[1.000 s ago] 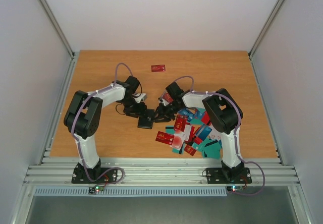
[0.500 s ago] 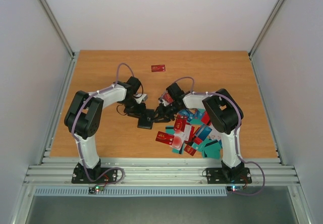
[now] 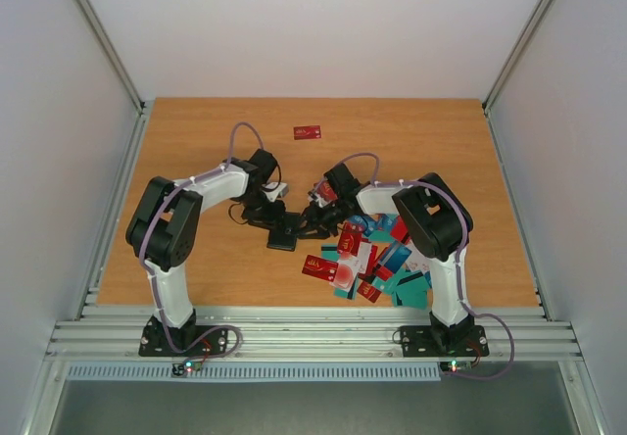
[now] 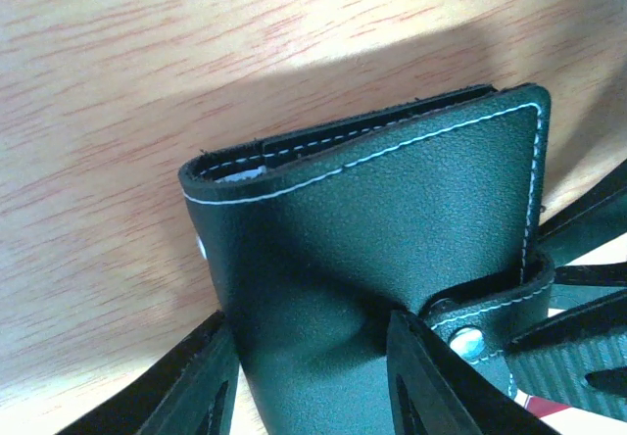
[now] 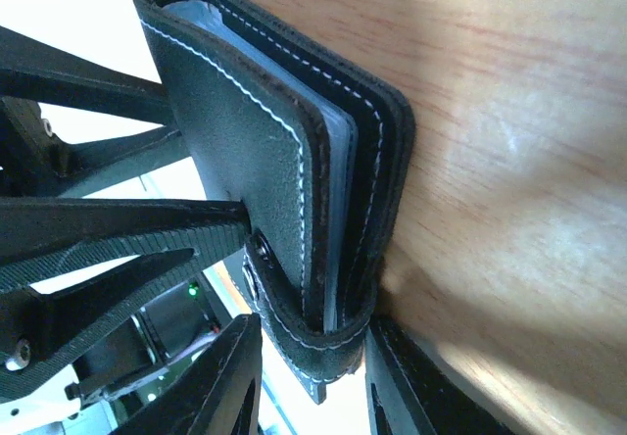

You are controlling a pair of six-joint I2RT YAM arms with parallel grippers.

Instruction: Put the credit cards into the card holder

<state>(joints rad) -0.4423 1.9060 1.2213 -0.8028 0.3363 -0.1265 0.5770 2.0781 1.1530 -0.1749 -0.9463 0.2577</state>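
The card holder [image 3: 283, 231] lay near the middle of the table [image 3: 196, 141], folded and fastened by its strap [image 5: 294, 332], whose metal snap [image 4: 469, 339] looked pressed home. Pale clear sleeves [image 5: 338, 190] showed between the stitched covers. It looked light and soft. The leather-like cover dented where a finger pressed it, so it would likely bend rather than slide, and the stitched edges seemed the firmest places to take hold. The left gripper [image 4: 309, 366] was clamped across the folded end, one finger against the edge and the other bearing on the cover. The right gripper [image 5: 309, 366] was closed on the strapped end from the opposite side, its fingers touching strap and outer cover. Held at both ends like this, the holder seemed ready to have the strap popped and the covers spread, which would have to come before any card could enter. The credit cards [image 3: 367, 259] lay in a loose overlapping heap just right of the holder, near the right arm's base. A lone red card [image 3: 308, 132] lay well apart toward the far edge. Thin, stiff and probably slick, the cards would best be pinched by an edge that overhangs a neighbour.
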